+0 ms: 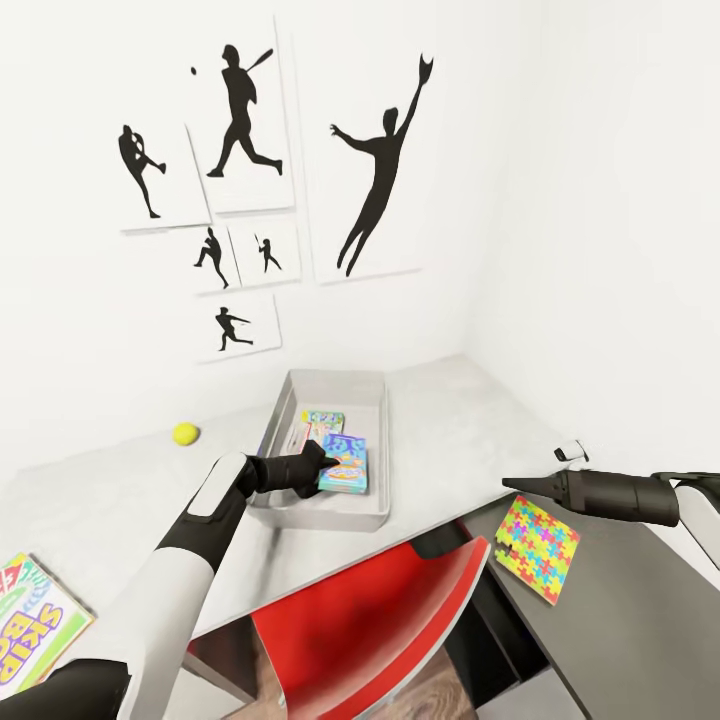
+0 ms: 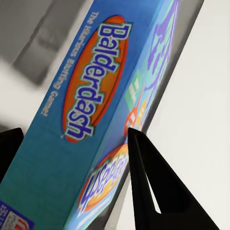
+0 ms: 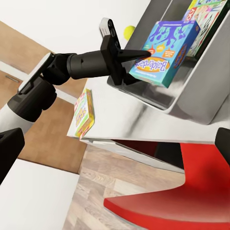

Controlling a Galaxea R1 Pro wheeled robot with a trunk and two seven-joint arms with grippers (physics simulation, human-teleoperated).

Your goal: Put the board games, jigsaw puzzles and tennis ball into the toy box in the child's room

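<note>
Left end effector (image 1: 322, 462) clamping blue board game (image 1: 345, 464), arm outstretched over toy box (image 1: 375, 440)

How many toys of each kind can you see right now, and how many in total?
Board games: 3 – the Balderdash box held by the left gripper over the toy box, another game box inside it, and the yellow-green game box at the table's edge.
Jigsaw puzzles: 1 – jigsaw puzzle.
Tennis balls: 1 – tennis ball.
Total: 5.
</note>
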